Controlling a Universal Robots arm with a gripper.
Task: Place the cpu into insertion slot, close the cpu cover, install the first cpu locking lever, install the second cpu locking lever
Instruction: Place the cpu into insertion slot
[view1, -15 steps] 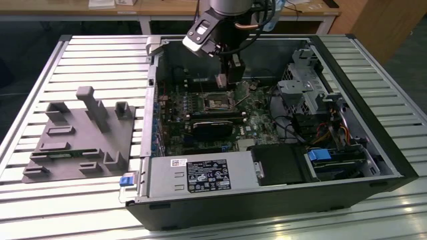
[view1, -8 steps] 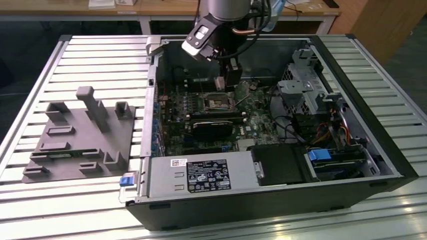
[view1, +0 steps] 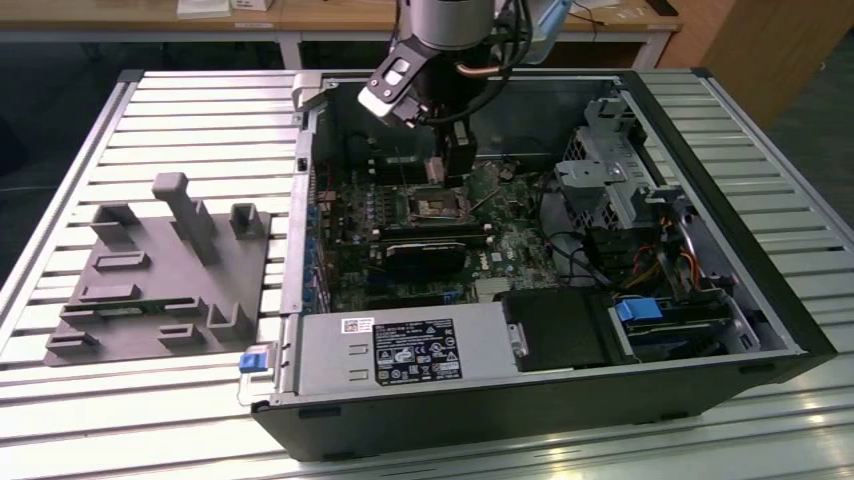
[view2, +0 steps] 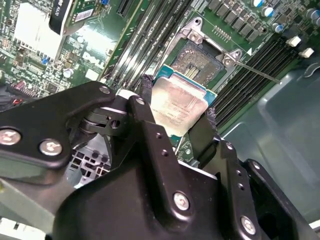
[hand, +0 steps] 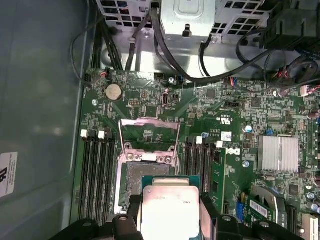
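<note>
My gripper (view2: 178, 100) pinches the cpu (view2: 172, 115) by two edges, flat near the insertion slot (view2: 197, 60), I think to seat it level

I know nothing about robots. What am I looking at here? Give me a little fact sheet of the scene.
setting: open computer case lying on a slatted table
gripper: shut on the cpu, a finger on each of two opposite edges
cpu: held over the slot, not yet seated
slot: bare, tan-gold centre showing
cover: flipped open, standing off the slot
beside the case: grey fixture, at the exterior view's left
</note>
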